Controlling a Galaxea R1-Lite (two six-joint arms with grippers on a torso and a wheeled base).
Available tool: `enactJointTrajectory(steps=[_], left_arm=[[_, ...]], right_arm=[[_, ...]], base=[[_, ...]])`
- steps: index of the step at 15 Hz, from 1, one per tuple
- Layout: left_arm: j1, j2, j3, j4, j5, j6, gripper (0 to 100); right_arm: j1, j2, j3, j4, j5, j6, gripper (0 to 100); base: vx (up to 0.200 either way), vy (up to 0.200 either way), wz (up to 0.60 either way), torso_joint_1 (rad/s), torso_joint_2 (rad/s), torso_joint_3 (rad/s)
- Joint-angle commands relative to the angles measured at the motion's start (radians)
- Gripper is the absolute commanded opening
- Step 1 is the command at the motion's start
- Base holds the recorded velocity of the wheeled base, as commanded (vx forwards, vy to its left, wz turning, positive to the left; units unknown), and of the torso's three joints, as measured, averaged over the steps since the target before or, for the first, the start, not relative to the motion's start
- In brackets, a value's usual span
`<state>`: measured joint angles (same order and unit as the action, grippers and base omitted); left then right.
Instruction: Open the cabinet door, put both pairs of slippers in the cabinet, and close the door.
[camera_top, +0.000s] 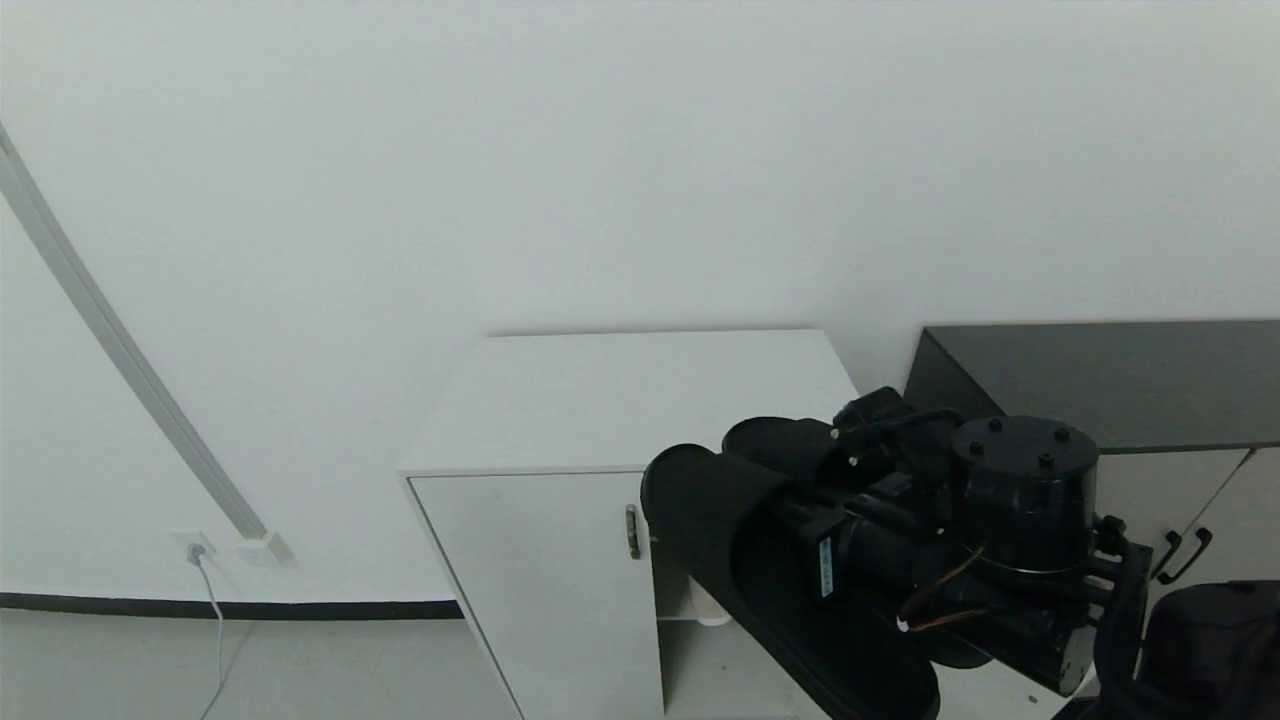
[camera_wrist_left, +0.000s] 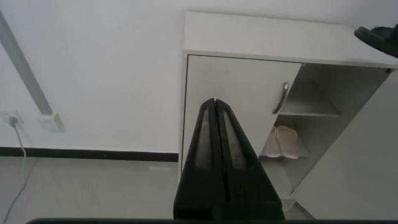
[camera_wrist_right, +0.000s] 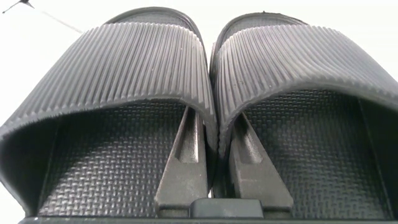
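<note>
My right gripper (camera_wrist_right: 216, 116) pinches the black slippers (camera_wrist_right: 143, 68) together; left gripper (camera_wrist_left: 214, 103) closed, empty; cabinet (camera_wrist_left: 267, 34) open ahead of it.

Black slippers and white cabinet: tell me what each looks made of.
Black slippers: likely soft rubber or foam, matte; the ribbed straps and diamond-textured footbeds suggest moulding. White cabinet: probably laminated board, smooth and matte, with flat panels and sharp edges. Its door handle looks like dull grey metal, though that is uncertain.
</note>
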<state>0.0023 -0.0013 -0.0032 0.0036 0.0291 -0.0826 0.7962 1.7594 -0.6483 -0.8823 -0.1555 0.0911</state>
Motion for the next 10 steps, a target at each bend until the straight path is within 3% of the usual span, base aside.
enactJointTrajectory(steps=[1,10], left_arm=[[-0.001,0.001,0.0,-0.001,0.002,0.0,0],[-0.001,0.001,0.0,-0.001,0.002,0.0,0]], right_arm=[[0.001,0.0,0.009,0.002,0.001,-0.001,0],[-0.014,0.011,0.027,-0.001,0.001,-0.008,0]], base=[[0.0,0.0,0.0,0.0,0.0,0.0],[0.0,0.0,0.0,0.0,0.0,0.0]])
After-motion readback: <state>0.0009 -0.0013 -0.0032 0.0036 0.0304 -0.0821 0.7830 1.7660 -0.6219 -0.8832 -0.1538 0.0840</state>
